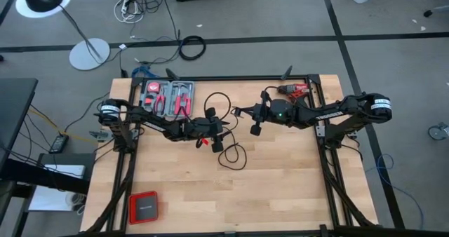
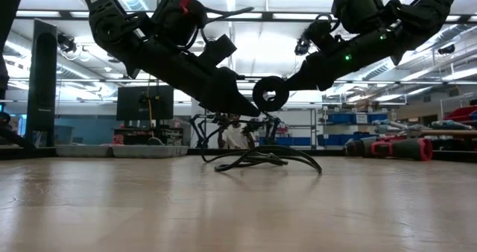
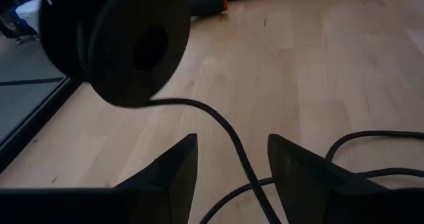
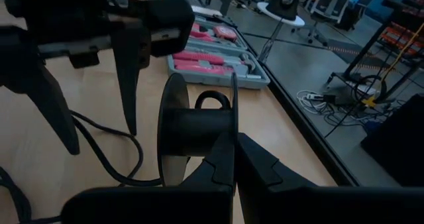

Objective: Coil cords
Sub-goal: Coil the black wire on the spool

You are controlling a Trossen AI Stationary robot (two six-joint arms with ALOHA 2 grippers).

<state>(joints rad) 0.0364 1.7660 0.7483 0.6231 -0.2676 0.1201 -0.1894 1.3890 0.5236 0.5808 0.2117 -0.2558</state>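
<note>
High view: the cord (image 1: pixel 226 128) is sprawled loose at frame centre, with the left gripper (image 1: pixel 218 140) part open over it and nothing held.

Low view: the spool (image 2: pixel 270 93) is hung mid-frame, above the cord.

Right wrist view: one spool flange is pinched by the shut right gripper (image 4: pixel 233 159), so it could easily be twisted out if the cord gets tugged.
</note>
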